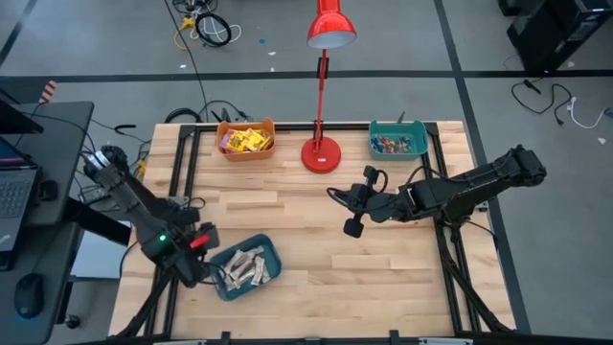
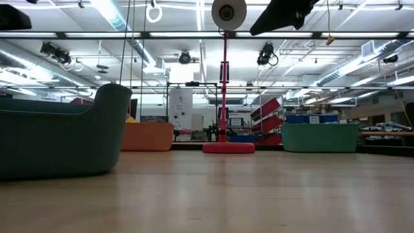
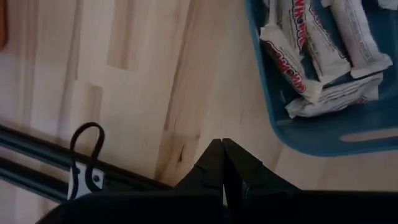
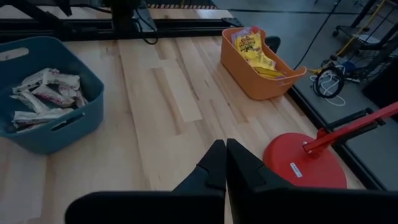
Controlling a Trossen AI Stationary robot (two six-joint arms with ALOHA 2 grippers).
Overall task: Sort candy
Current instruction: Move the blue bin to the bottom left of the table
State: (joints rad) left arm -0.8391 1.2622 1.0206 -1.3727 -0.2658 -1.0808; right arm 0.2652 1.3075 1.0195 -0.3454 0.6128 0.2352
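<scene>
across a hall with strip lights overhead, the pale wood table (image 1: pixel 316 249) carries a red lamp (image 1: pixel 321 151) and three bins. candy (image 1: pixel 244 141) sits sorted inside them: yellow packets in orange, beige bars (image 1: pixel 241 266) in blue, small pieces (image 1: pixel 397 145) in teal. left gripper (image 1: pixel 203 271) beside the blue bin and right gripper (image 1: pixel 352 227) mid-table both have fingers pressed together, empty.

bars (image 1: pixel 241 265) in near bin (image 1: pixel 271 255), lamp (image 1: pixel 321 153) between far bins — table (image 1: pixel 316 259)

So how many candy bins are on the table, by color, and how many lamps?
Orange bin with yellow packets: 1
Small teal bin with tiny colorful pieces: 1
Blue bin with pale bars: 1
Red lamp: 1
Total: 4 things, 3 of them bins
</scene>
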